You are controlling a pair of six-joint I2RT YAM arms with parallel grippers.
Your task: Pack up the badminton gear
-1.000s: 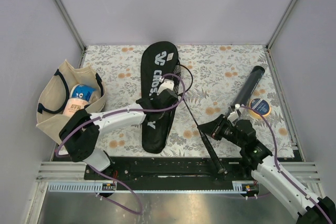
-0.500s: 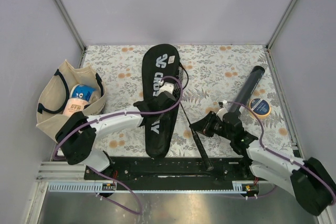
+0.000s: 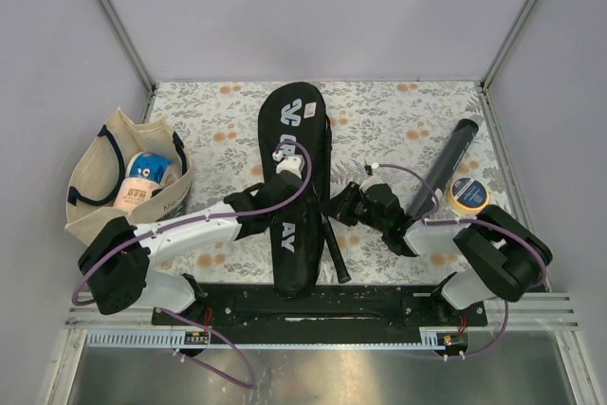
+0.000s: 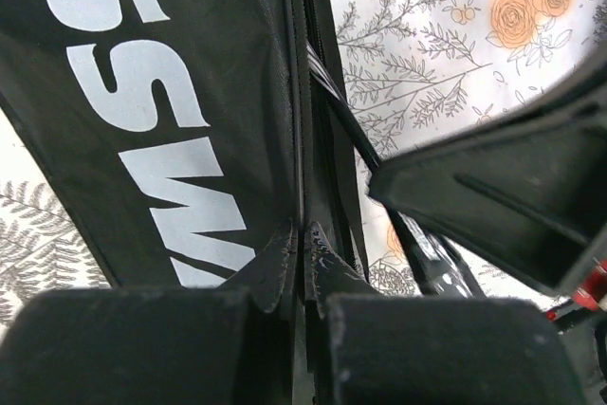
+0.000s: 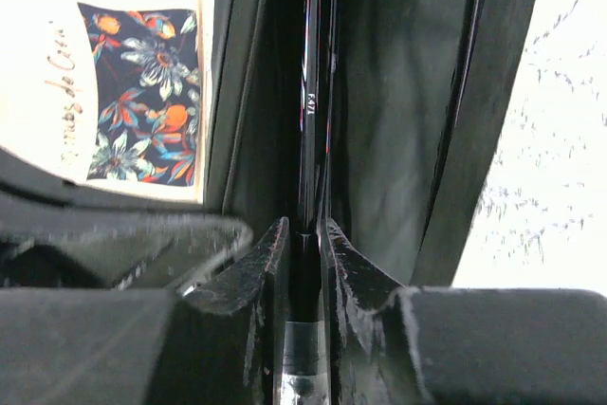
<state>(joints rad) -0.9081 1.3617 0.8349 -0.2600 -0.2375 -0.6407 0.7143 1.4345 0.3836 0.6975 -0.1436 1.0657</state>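
Observation:
The black "CROSSWAY" cover (image 3: 296, 144) lies lengthwise at the mat's centre; it also shows in the left wrist view (image 4: 161, 92) and the right wrist view (image 5: 398, 92). My left gripper (image 3: 285, 170) is shut on the cover's zip edge (image 4: 302, 234). My right gripper (image 3: 340, 206) is shut on a thin black racquet shaft (image 5: 311, 82) running into the cover's open side. The racquet's handle (image 3: 333, 251) sticks out toward the near edge. The black tube (image 3: 442, 166) lies at the right. No shuttlecocks are in view.
The beige tote bag (image 3: 95, 198) with packets inside sits at the left edge of the mat. The tape roll (image 3: 469, 193) lies next to the tube. A black rail (image 3: 379, 303) runs along the near edge. Grey walls enclose the mat.
My right gripper has swung left with the racquet, bringing its head against and into the cover. My left gripper moved right and nearer with the cover's edge, and the cover straightened.

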